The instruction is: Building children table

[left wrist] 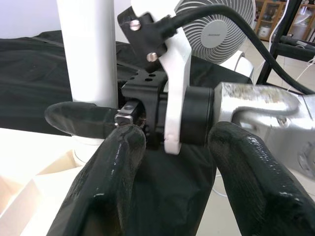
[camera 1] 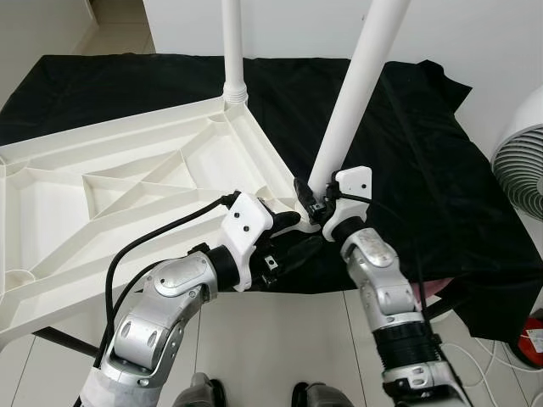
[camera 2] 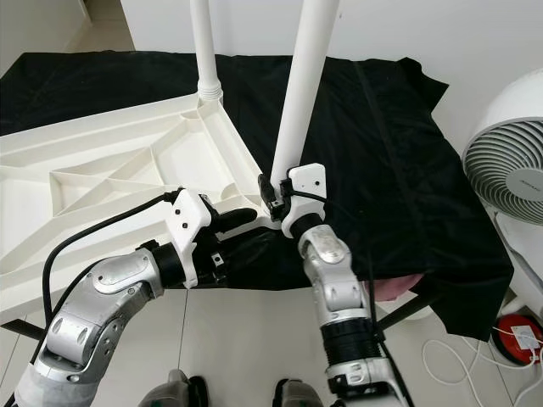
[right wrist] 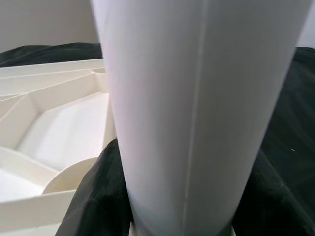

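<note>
white plastic is what everything here is made of: the table leg (camera 1: pixel 352 97) is leaning, its foot sitting at the near right corner of the upturned tabletop (camera 1: pixel 102 191) and its long axis running up and away to the right, out of the top of the head views. it is not standing plumb over its socket, judging by the second leg (camera 1: pixel 232 47) at the far corner, which is rising straight from its collar.

the right gripper (camera 1: pixel 312 206) is pinching the leaning leg just above its foot, one black finger lying on each side of the tube in the right wrist view, with the ribbed tray of the tabletop showing just beside it on the left. the left gripper (camera 1: pixel 284 223) is hovering just left of that same corner, its fingers (left wrist: pixel 110 172) spread and closing on nothing, aimed at the right gripper's mount and the leg's base beyond it.

so the right arm is the one on the leg, and the coming move seems to be turning on tilt: the top of the leg probably needs to come back leftward and nearer until the axis stands square to the tabletop, so the foot can seat or thread in.

the tabletop is lying underside-up on a black cloth (camera 1: pixel 407 144), and a white fan (camera 2: pixel 509 170) is standing at the far right.
</note>
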`<state>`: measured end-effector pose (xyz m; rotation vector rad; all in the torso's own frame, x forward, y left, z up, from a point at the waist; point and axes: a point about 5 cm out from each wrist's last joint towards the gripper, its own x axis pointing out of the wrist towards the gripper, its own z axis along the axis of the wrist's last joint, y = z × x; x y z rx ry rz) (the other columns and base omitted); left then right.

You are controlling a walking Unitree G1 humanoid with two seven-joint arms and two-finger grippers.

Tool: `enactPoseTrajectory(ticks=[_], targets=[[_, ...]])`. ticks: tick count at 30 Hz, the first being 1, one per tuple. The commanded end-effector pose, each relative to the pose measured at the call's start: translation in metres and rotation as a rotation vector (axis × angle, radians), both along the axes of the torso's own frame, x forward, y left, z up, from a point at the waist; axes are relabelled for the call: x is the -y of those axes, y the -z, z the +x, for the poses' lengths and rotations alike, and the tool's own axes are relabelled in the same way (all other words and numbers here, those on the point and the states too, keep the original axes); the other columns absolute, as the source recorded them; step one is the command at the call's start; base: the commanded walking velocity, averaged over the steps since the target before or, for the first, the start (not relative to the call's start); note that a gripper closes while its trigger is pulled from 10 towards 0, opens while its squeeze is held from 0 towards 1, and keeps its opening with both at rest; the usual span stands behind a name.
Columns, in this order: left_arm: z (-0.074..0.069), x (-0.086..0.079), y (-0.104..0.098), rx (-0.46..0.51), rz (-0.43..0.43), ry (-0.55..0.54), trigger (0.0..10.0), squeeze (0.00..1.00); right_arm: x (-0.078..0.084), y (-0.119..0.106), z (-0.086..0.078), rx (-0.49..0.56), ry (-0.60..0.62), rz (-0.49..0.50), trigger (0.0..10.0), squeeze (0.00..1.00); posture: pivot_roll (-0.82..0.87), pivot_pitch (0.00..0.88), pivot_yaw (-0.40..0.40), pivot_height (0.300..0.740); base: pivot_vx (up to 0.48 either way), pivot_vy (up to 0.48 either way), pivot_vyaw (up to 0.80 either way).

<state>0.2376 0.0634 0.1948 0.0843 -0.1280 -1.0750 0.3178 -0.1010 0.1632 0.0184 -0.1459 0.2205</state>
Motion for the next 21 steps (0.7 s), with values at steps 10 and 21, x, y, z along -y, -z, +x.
enactPoseTrajectory(ticks=[10, 21], targets=[[0.001, 0.001, 0.0, 0.004, -0.001, -0.037, 10.0, 0.0, 0.01, 0.013, -0.018, -0.08, 0.3, 0.025, 10.0, 0.0, -0.03, 0.086, 0.018, 0.74, 0.0, 0.0, 0.0], [0.002, 0.0, 0.0, 0.001, 0.001, -0.037, 10.0, 0.0, 0.022, 0.006, -0.021, -0.071, 0.363, 0.026, 10.0, 0.0, -0.04, 0.093, 0.024, 0.74, 0.0, 0.0, 0.0]])
